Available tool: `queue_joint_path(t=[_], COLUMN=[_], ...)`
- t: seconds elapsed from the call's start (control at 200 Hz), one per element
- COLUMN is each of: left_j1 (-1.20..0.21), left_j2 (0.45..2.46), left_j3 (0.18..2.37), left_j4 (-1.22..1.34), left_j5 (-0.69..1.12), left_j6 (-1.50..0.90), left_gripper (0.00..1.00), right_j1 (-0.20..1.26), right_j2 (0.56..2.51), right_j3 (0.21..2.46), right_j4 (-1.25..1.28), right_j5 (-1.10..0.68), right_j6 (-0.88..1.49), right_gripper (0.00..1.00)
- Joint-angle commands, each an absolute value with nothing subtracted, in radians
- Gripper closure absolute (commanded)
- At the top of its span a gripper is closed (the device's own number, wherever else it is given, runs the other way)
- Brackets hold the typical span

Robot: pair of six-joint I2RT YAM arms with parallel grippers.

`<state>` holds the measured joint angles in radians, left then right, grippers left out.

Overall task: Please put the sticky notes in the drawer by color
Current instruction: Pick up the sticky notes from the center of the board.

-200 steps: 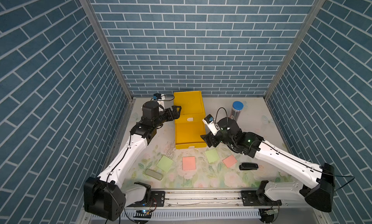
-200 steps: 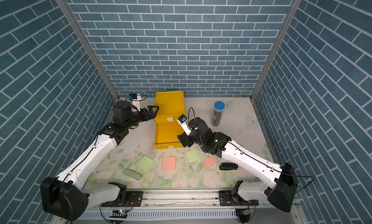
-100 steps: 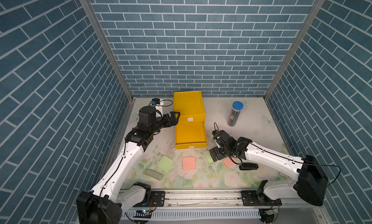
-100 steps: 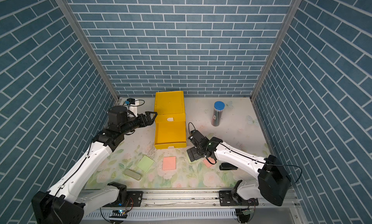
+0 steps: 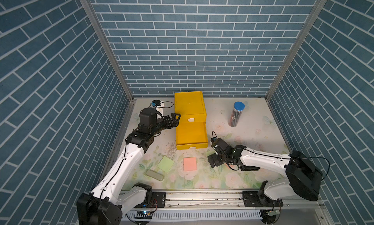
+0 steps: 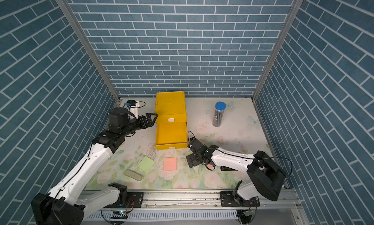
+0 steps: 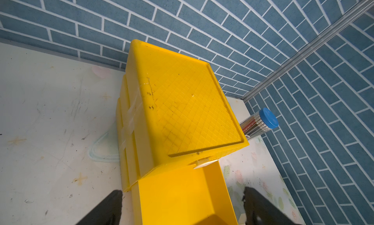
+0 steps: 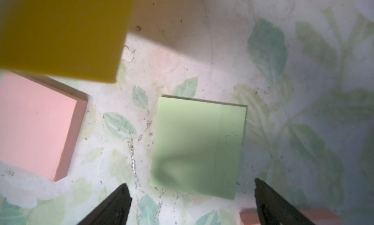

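Pads in view: 4. 2 green, green pad 1 [image 5: 165,164] & green pad 2 [image 8: 199,147]. 2 pink, pink pad 1 [image 5: 190,163] & pink pad 2 [image 8: 249,214]. Also 1 yellow cabinet [image 5: 189,104] at the back w/ 1 drawer [image 5: 191,135] pulled out, 1 pencil tube [image 5: 235,114] w/ blue cap, 1 grey-green case [image 5: 154,175].

Green pad 1 & pink pad 1 lie flat on the flower mat [image 5: 253,133], side by side, in front of the drawer. Green pad 2 lies just under the right gripper [image 8: 190,182], btw its 2 tips & a bit ahead of them. Jaws wide apart, nothing held. Pink pad 2 peeks out by one finger, rest hidden.

The left gripper [image 5: 175,118] sits just beside the cabinet, jaws wide apart too, nothing held.
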<state>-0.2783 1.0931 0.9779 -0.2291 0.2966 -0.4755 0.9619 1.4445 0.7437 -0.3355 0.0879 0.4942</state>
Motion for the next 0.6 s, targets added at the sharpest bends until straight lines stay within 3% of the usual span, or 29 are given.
queue_joint_path(t=[0.0,0.595], left_j1=[-0.279,-0.280], left_j2=[1.089,1.098], left_j3=[0.962,0.954], left_j4=[-0.222,-0.199], left_j5=[0.289,0.300], left_j6=[-0.460,-0.464], left_gripper=[0.03,0.03], right_j1=[0.979,1.009], right_j2=[1.469,1.468], right_j3=[0.731,0.663], right_j4=[-0.275,-0.244], right_j5=[0.119,0.248], right_j6=[0.525,0.548], right_gripper=[0.04,0.07])
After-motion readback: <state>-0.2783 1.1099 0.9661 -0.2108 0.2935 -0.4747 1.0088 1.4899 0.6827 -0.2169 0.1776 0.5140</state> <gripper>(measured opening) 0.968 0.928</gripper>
